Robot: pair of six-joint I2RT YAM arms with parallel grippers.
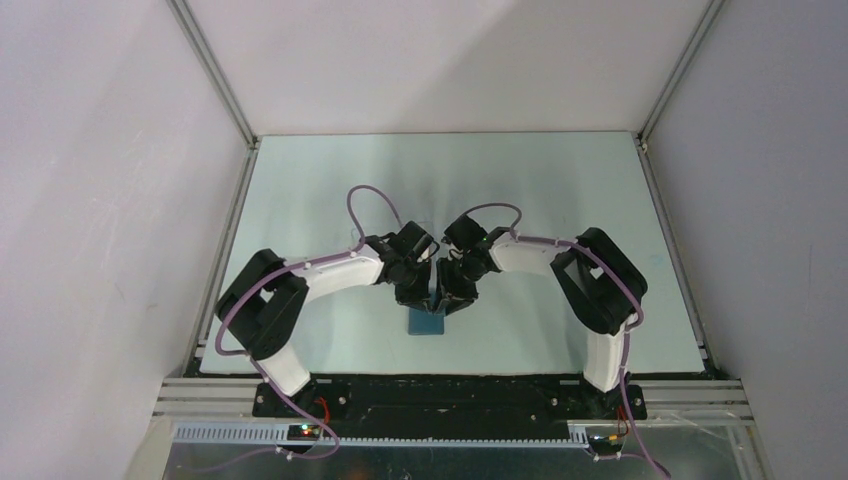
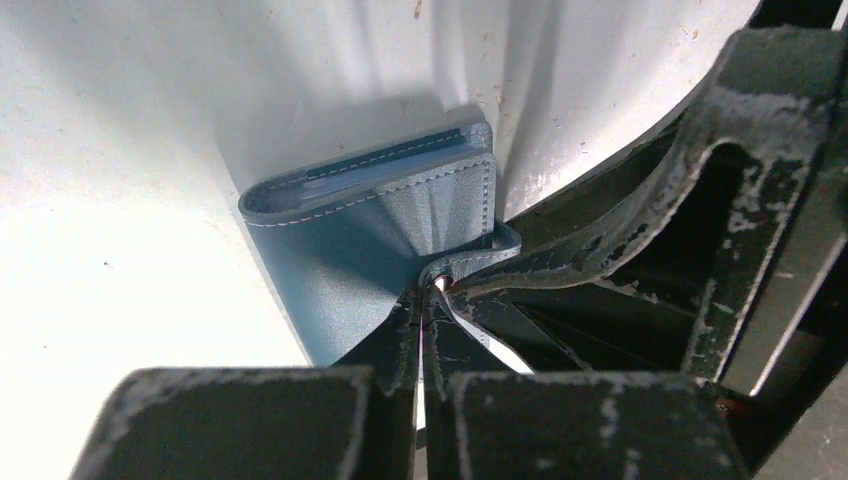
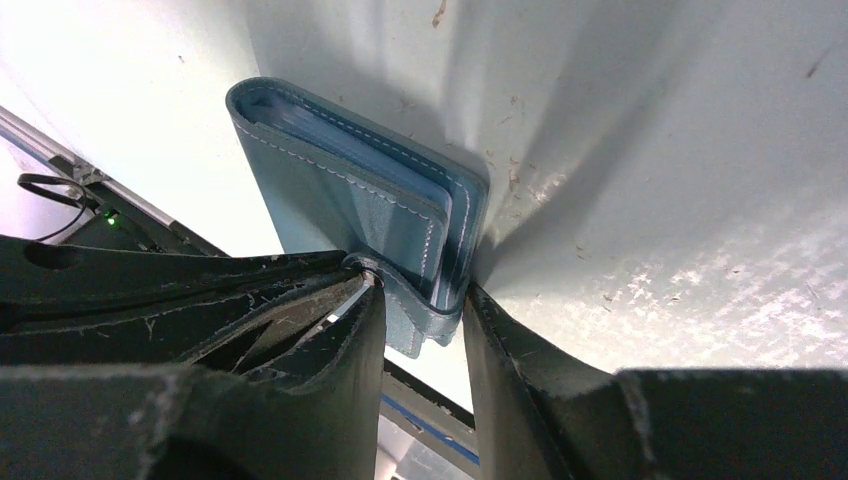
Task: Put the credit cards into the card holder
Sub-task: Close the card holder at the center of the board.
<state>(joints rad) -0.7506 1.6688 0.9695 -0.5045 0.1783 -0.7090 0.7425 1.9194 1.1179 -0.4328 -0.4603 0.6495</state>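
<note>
The card holder point(image 1: 427, 322), a small blue stitched wallet, is folded nearly shut and lying flat on the table's near middle. My left gripper point(image 1: 415, 285) is shut on a thin flap at the wallet's edge; in the left wrist view the fingers point(image 2: 400, 340) press together at that curled flap, with the wallet point(image 2: 350, 250) just beyond. My right gripper point(image 1: 455, 290) clamps the folded wallet point(image 3: 340, 190) between its fingers point(image 3: 500, 340) at one corner. Paler blue inner layers show in the fold. No credit card is visible.
The pale table point(image 1: 550, 200) is walled by white panels with metal rails left and right. The arms' black base plate point(image 1: 450, 395) runs along the near edge. A purple cable point(image 1: 372, 195) loops above the left wrist.
</note>
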